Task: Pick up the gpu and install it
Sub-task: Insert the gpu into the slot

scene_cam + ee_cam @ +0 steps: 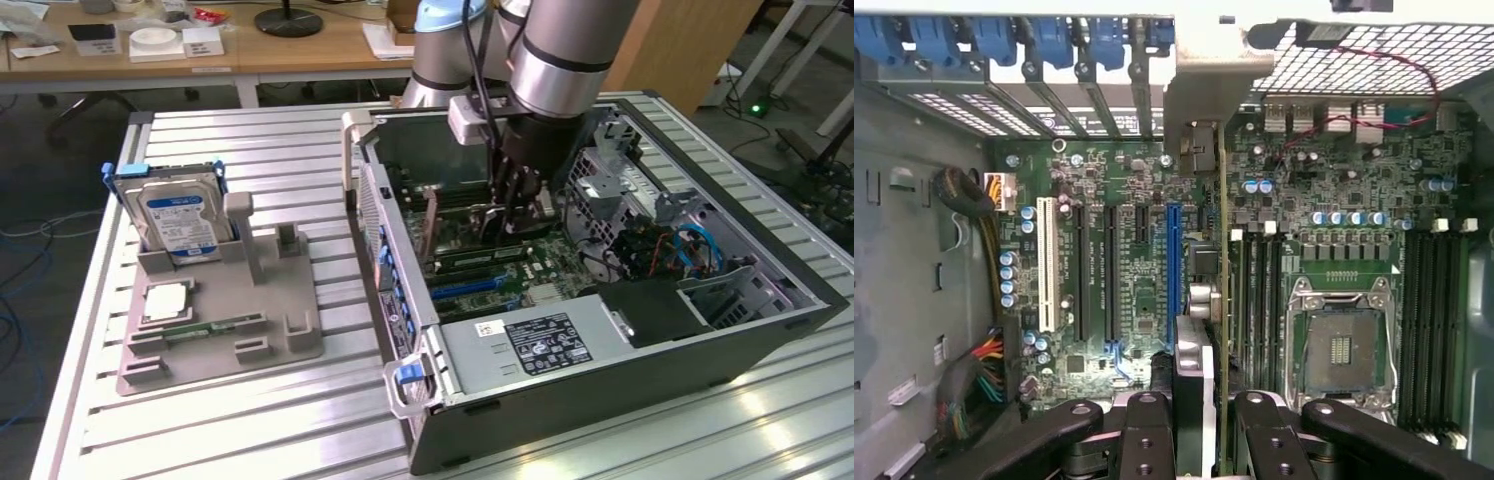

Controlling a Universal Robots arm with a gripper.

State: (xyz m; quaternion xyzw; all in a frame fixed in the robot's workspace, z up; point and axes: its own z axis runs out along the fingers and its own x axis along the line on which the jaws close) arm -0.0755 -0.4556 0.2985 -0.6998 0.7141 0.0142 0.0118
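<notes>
The gpu (1221, 250) shows edge-on in the wrist view as a thin tan-grey strip running across the green motherboard (1124, 180). Its metal end bracket (1204, 85) sits up against the case's rear slot openings. It stands just beside the long blue slot (1173, 265), on the side of the memory slots; I cannot tell whether it is seated. My gripper (1206, 435) is shut on the card's near end, with a black finger (1144, 435) on either side. In the exterior view my gripper (515, 208) reaches down inside the open computer case (747, 340).
Outside the case, at the exterior view's left, a grey fixture (267, 330) holds a blue-labelled hard drive (180, 222), a processor chip (167, 300) and a green memory stick (211, 326). Inside the case are the power supply (534, 345), the processor socket (1339, 345) and cable bundles (979, 375).
</notes>
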